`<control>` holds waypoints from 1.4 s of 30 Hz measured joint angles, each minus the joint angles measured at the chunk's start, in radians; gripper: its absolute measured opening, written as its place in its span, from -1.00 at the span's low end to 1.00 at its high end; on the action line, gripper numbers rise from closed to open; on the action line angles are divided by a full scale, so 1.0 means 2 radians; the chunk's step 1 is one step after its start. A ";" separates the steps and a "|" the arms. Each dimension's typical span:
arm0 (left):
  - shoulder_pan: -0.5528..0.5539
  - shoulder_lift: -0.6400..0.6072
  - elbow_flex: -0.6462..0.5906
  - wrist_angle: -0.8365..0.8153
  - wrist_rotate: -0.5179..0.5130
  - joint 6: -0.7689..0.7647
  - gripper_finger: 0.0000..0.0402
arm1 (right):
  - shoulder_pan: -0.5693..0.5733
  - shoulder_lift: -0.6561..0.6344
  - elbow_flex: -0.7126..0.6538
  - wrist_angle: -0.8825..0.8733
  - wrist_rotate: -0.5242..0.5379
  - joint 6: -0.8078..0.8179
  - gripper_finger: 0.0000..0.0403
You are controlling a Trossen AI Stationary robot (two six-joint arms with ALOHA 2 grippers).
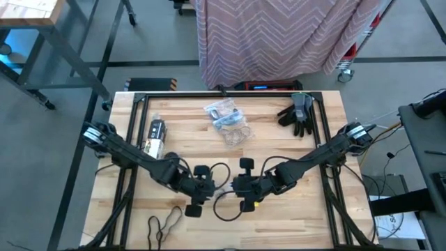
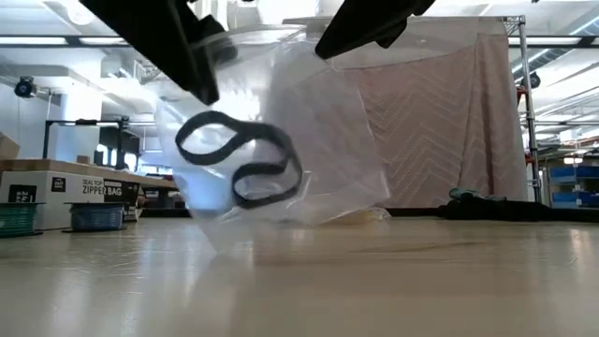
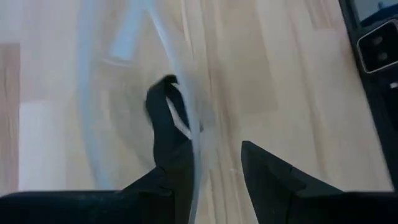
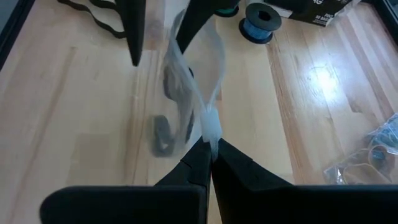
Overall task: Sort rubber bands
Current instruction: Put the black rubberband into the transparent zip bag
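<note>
A clear plastic bag [image 2: 318, 131] with black rubber bands [image 2: 239, 167] inside hangs above the table's near middle, between my two grippers. My right gripper [image 4: 211, 148] is shut on it. My left gripper [image 3: 219, 158] is open; its two fingers stand apart at the bag's other edge. More loose bands [image 1: 164, 223] lie flat near the table's near edge. Two other clear bags [image 1: 228, 120] holding blue and tan bands rest on the far middle of the table. My right gripper pinches the bag's white rim strip [image 4: 210, 121] between its two fingers. The bag is lifted clear of the table and hangs slack with the black bands in it. My left gripper has the rim strip [image 3: 194, 146] lying along the inner side of one finger [image 3: 171, 177]; the other finger stands free.
Dark grey gloves [image 1: 298, 113] lie at the far right. A box with a black end [image 1: 155, 136] and a blue spool [image 4: 258, 15] sit on the left side. A black frame [image 1: 230, 93] borders the table; bare wood lies in the middle.
</note>
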 joint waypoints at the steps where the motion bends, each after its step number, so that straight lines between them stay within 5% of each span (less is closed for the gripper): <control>1: 0.000 -0.004 0.001 -0.005 0.000 -0.007 -0.42 | 0.000 0.000 0.000 0.000 0.000 0.000 -1.00; 14: -0.021 -0.059 0.077 -0.178 -0.018 -0.059 -0.39 | 0.000 0.000 0.000 0.003 0.000 0.003 -1.00; 22: -0.074 -0.061 0.073 -0.274 -0.017 -0.226 -0.15 | -0.001 0.000 0.000 0.002 0.000 0.008 -1.00; 32: -0.203 -0.060 0.009 -0.225 0.001 -0.542 0.45 | -0.003 0.000 0.000 0.002 0.000 0.008 -1.00; 38: -0.216 -0.055 -0.048 -0.133 -0.029 -0.615 0.67 | -0.003 0.000 0.000 0.002 0.000 0.008 -1.00; 42: -0.201 -0.028 -0.076 -0.112 0.004 -0.636 0.69 | -0.003 0.000 0.000 0.003 0.000 0.009 -1.00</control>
